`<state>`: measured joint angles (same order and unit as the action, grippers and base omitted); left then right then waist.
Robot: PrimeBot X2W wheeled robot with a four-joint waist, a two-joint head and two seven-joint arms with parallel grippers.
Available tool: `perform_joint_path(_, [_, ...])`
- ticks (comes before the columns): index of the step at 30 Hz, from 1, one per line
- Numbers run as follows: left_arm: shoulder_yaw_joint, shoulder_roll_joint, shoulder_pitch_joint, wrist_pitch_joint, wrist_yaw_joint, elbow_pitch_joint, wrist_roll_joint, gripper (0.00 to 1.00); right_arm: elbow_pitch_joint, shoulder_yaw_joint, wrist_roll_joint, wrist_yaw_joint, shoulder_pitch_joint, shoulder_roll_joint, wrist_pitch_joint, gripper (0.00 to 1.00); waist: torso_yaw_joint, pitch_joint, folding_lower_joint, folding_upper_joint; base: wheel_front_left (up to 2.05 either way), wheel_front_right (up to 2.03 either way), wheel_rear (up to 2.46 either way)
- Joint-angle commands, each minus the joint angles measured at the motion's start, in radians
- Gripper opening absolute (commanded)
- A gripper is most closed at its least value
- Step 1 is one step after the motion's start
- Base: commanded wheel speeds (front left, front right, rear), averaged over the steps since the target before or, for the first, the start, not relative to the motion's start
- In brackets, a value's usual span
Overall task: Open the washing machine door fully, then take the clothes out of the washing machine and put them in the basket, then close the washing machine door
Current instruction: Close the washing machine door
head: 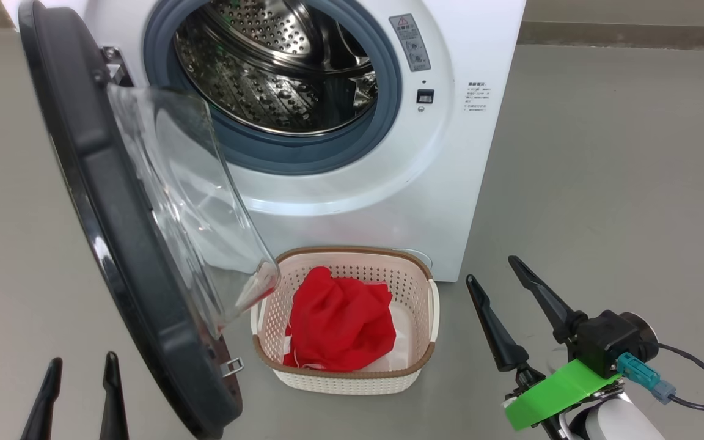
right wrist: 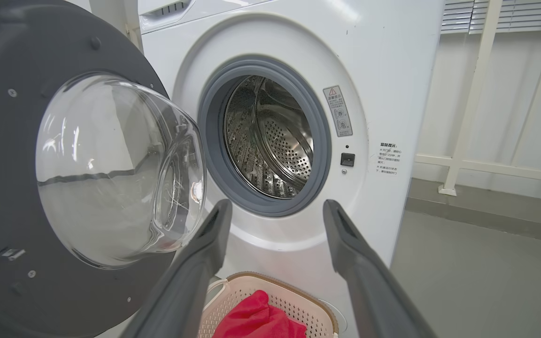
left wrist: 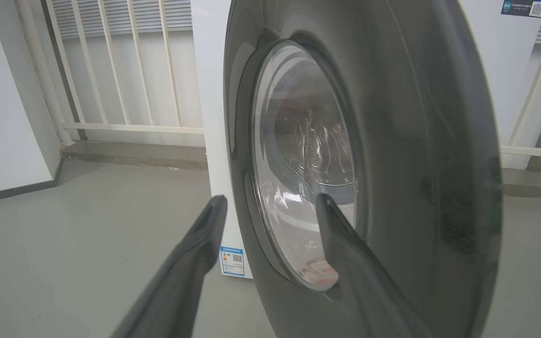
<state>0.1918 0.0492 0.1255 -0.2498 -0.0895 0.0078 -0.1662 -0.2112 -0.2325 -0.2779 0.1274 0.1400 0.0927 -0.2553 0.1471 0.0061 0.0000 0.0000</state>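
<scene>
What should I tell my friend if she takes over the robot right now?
Claws: left claw open and empty, beside the outer face of the washing machine door; right claw open and empty, right of the basket.
Things: door stands open; red clothes lie in the basket in front of the washing machine; no clothes seen in the drum.
Done: door opened, clothes moved.
Left: close the door.

1. Right gripper [head: 492, 269]: 2 long, dark, pointed fingers [head: 498, 339] on a black block [head: 605, 339].
2. A bright green plate [head: 550, 391] is under it, and a teal connector [head: 633, 368] with a black cable [head: 700, 382].
3. The forearm [head: 618, 421] is white.
4. Left gripper [head: 83, 357]: 2 dark fingers.
</scene>
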Motion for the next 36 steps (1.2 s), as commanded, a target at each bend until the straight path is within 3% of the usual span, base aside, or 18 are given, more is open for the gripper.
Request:
perform_joint_path(1, [0.035,0.008,-0.014,-0.012,-0.005,-0.025,0.015,1.00,0.023,-0.014,0.001,0.003,0.008,-0.001,-0.006,1.00,0.001,0.001,0.0000,0.0000,0.00,0.00,0.00])
perform_joint_path(10, [0.041,0.004,-0.019,-0.012,-0.002,-0.016,0.004,1.00,0.027,-0.014,0.002,0.003,0.011,-0.002,-0.006,1.00,0.005,0.013,0.0000,0.0000,0.00,0.00,0.00])
perform_joint_path(11, [0.041,0.003,-0.019,-0.012,-0.002,-0.010,-0.001,0.94,0.028,-0.013,0.001,0.003,0.012,-0.002,-0.006,1.00,0.004,0.014,0.0000,0.0000,0.00,0.00,0.00])
perform_joint_path(12, [0.041,0.003,-0.022,-0.012,-0.003,-0.009,-0.009,0.49,0.028,-0.013,0.001,0.003,0.013,-0.001,-0.006,1.00,0.004,0.015,0.0000,0.0000,0.00,0.00,0.00])
perform_joint_path(14, [0.045,0.002,-0.028,-0.012,0.002,-0.005,-0.026,0.00,0.028,-0.013,0.000,0.003,0.014,-0.001,-0.006,1.00,0.003,0.016,0.0000,0.0000,0.00,0.00,0.00])
perform_joint_path(19, [0.047,0.002,-0.053,-0.012,-0.001,-0.004,-0.163,0.00,0.025,-0.014,-0.001,0.003,0.014,-0.001,-0.006,1.00,0.000,0.017,0.0000,0.0000,0.00,0.00,0.00])
perform_joint_path(24, [0.037,0.001,-0.084,-0.012,-0.004,-0.010,-0.468,0.00,0.023,-0.016,-0.002,0.003,0.014,-0.002,-0.006,1.00,-0.004,0.015,0.0000,0.0000,0.00,0.00,0.00])
perform_joint_path(28, [0.033,0.001,-0.110,0.018,-0.014,-0.046,-0.659,0.00,0.023,-0.013,-0.003,0.003,0.014,-0.003,-0.006,1.00,-0.006,0.014,0.0000,0.0000,0.00,0.00,0.00])
perform_joint_path(29, [0.033,0.001,-0.110,0.018,-0.014,-0.046,-0.659,0.00,0.023,-0.013,-0.003,0.003,0.014,-0.003,-0.006,1.00,-0.006,0.014,0.0000,0.0000,0.00,0.00,0.00])
perform_joint_path(31, [0.037,0.001,-0.125,0.049,-0.013,-0.074,-0.783,0.00,0.023,-0.013,-0.003,0.003,0.015,-0.003,-0.006,1.00,-0.007,0.015,0.0000,0.0000,0.00,0.00,0.00])
perform_joint_path(36, [0.048,0.001,-0.146,0.142,0.048,-0.171,-1.077,0.00,0.022,-0.014,-0.004,0.003,0.017,-0.004,-0.006,1.00,-0.015,0.018,0.0000,0.0000,0.00,0.00,0.00])
